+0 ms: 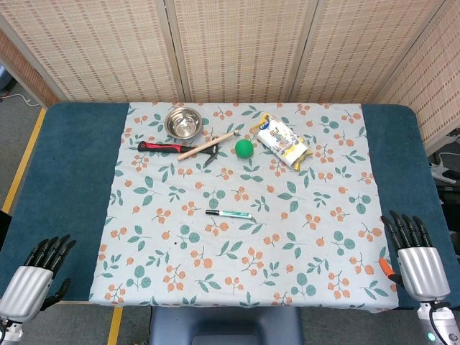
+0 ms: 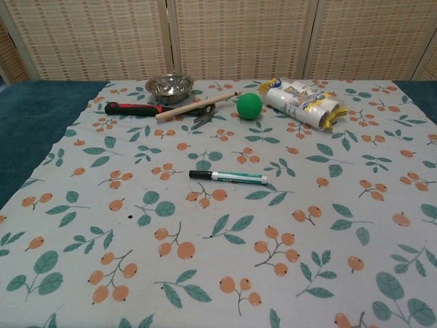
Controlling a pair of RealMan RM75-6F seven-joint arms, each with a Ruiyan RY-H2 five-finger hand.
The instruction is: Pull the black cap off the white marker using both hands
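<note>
My head view looks steeply down from above the near edge, taking in the whole bench (image 1: 72,180) up to the bamboo screens (image 1: 237,43). My chest view sits lower and closer, facing forward. Both share the floral cloth (image 1: 287,237).

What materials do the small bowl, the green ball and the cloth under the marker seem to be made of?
The bowl looks like polished metal, likely steel: silvery, with bright reflections inside. The green ball looks matte, perhaps rubber or foam: even colour with only a soft highlight; I cannot tell which. The cloth seems thin printed fabric: leaf and berry pattern, slight creases, a loose edge on the blue table cover.
</note>
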